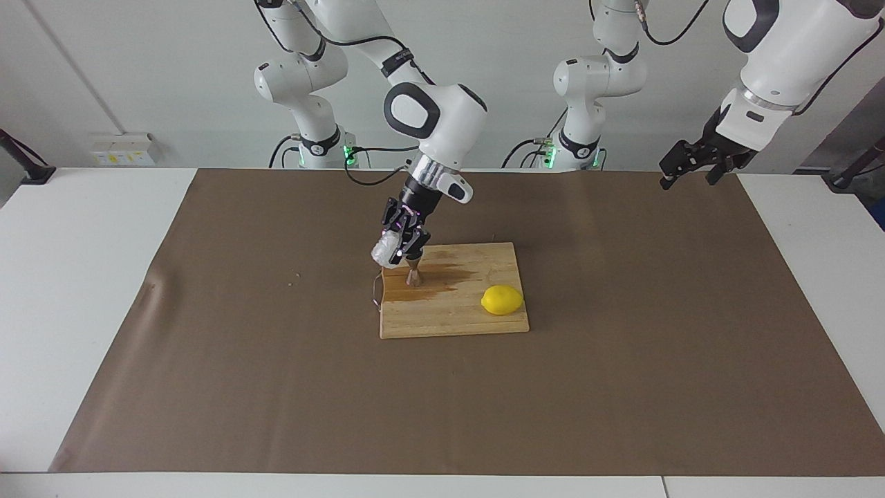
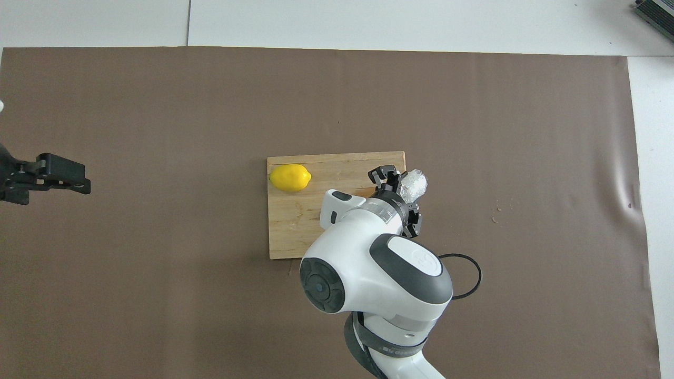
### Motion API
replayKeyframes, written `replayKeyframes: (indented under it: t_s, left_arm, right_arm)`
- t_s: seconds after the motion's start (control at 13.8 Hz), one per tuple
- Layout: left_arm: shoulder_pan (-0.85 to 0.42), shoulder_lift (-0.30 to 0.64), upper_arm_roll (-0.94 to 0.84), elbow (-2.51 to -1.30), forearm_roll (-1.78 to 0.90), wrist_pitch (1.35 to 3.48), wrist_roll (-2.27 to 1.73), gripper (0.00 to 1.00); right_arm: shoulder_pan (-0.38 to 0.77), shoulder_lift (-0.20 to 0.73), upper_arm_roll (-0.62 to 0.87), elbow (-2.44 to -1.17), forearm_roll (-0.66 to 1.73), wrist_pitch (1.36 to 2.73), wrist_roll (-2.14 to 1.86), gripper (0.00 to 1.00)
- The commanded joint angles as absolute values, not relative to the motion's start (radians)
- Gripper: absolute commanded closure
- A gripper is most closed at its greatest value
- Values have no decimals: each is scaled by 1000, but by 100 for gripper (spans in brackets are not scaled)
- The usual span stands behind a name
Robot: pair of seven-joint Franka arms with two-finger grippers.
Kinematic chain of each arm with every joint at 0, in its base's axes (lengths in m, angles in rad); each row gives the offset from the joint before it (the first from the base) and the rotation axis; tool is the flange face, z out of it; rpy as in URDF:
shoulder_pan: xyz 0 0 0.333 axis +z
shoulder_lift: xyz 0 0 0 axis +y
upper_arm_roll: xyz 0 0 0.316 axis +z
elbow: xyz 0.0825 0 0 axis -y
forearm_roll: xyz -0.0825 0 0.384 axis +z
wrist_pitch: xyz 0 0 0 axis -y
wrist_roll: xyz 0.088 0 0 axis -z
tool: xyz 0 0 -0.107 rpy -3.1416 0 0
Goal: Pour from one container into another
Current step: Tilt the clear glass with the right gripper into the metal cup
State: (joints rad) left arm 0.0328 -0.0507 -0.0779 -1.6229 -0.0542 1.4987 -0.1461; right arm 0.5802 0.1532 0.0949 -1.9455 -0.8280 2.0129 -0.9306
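My right gripper (image 1: 402,243) (image 2: 396,183) is shut on the small clear whitish cup (image 1: 384,252) (image 2: 413,184), which it holds tilted in the air over the corner of the wooden cutting board (image 1: 453,319) nearest the right arm. The steel jigger (image 1: 413,276) stands upright on that corner, just below the gripper; in the overhead view the arm hides it. My left gripper (image 1: 687,180) (image 2: 71,178) waits open and empty, raised over the left arm's end of the table.
A yellow lemon (image 1: 502,299) (image 2: 289,177) lies on the board (image 2: 295,231) toward the left arm's end. A dark wet stain (image 1: 446,275) spreads across the board beside the jigger. Small crumbs (image 1: 294,279) lie on the brown mat.
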Motion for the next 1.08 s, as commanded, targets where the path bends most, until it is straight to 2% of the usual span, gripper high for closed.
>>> replayKeyframes:
  t_s: [0.0, 1.01]
  left_arm:
    - [37, -63, -77, -1626, -63, 1485, -141, 0]
    - [35, -63, -77, -1626, -63, 1485, -141, 0]
  right_arm:
    - [583, 124, 95, -1980, -867, 2013, -900, 100]
    - [581, 130, 100, -1968, -867, 2020, -900, 100]
